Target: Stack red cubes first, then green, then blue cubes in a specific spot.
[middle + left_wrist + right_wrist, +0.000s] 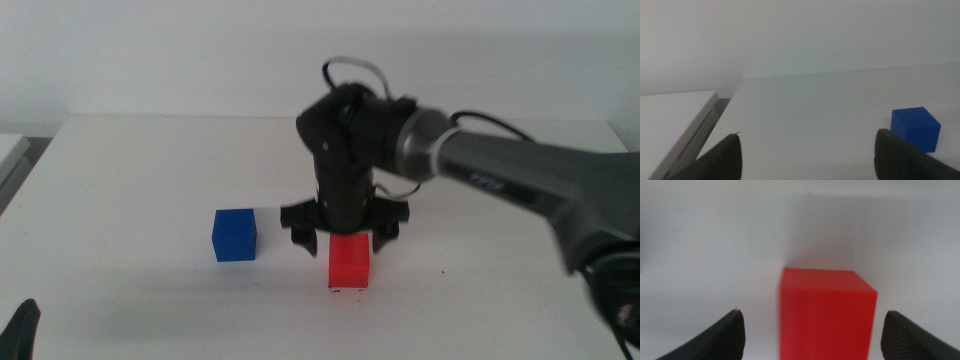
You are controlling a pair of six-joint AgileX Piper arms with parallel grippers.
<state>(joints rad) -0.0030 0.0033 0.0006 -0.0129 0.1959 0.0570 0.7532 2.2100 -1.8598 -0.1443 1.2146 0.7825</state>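
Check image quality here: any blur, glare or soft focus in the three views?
Middle view: right gripper and arm motion-smeared; blue cube crisp, faint shadow. Right wrist view: red cube soft-edged, close to the lens. Left wrist view: even light, no glare, left gripper jaws dark.

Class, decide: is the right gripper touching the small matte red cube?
Apart. In the right wrist view, white table shows between each open jaw of the right gripper and the small matte red cube.

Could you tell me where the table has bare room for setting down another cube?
Bare table stretches left of the blue cube and along the near edge. The patch right of the red cube is also free. It is crowded between the cubes, where the open right gripper hangs. The left gripper waits raised at the left.
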